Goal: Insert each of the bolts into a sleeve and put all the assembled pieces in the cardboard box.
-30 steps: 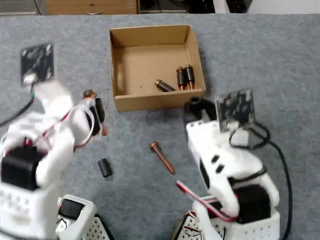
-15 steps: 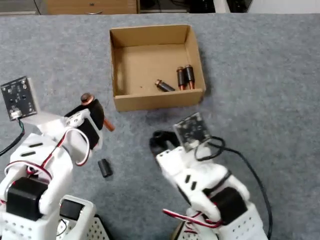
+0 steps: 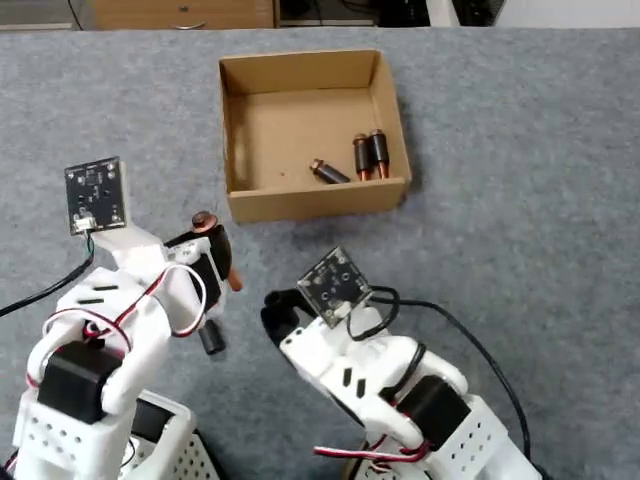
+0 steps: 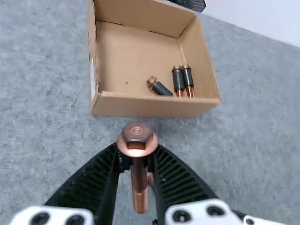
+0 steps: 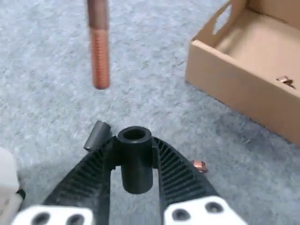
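**Both arms, each gripper loaded**

The white-and-black left arm [image 3: 105, 330] bends forward at the elbow. Its black ribbed left gripper [image 4: 136, 159] is clamped just under the head of a copper hex-head bolt [image 4: 137, 140], with the head uppermost and the threaded end down. The white-and-black right arm [image 3: 380, 380] leans toward its neighbour. Its black right gripper [image 5: 134, 157] pinches a short black cylindrical sleeve [image 5: 135, 140], bore facing up. The two grippers are near each other but not touching.
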### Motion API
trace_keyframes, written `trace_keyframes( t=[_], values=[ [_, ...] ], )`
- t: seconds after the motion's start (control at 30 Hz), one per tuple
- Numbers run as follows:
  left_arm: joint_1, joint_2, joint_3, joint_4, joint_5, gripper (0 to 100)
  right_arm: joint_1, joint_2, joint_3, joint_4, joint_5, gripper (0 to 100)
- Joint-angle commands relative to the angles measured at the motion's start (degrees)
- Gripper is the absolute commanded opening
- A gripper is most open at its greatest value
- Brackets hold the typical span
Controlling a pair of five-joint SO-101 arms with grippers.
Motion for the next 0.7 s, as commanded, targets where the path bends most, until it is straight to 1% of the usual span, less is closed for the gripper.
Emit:
trace_keyframes(
  t=[0.0,0.1,0.2,0.3,0.4,0.5,0.67],
  values=[
    [2.8,-0.8,1.0,0.3,-0.8,2,-1.0,-0.6,0.0,-2.8,-0.7,0.2],
    [3.3,-3.6,2.5,-0.2,-1.1,2,-0.9,-0.6,-0.1,-4.0,-1.0,0.2],
    [3.3,-9.1,5.2,-3.7,-0.6,2,-0.9,-0.6,0.0,-4.0,-4.9,0.2],
    [3.3,-13.2,8.9,-5.1,1.8,2,-1.0,-0.6,0.0,-4.0,-6.1,0.2],
    [4.7,-14.5,10.1,-5.2,4.8,2,-1.2,-0.6,0.0,-4.0,-6.3,0.2],
    [5.6,-14.6,9.8,-5.2,6.3,2,-3.8,-0.6,0.6,-4.0,-6.3,0.2],
    [5.9,-14.7,10.0,-5.7,6.2,2,-6.4,-0.6,1.1,-4.0,-6.3,0.2]
  ],
)
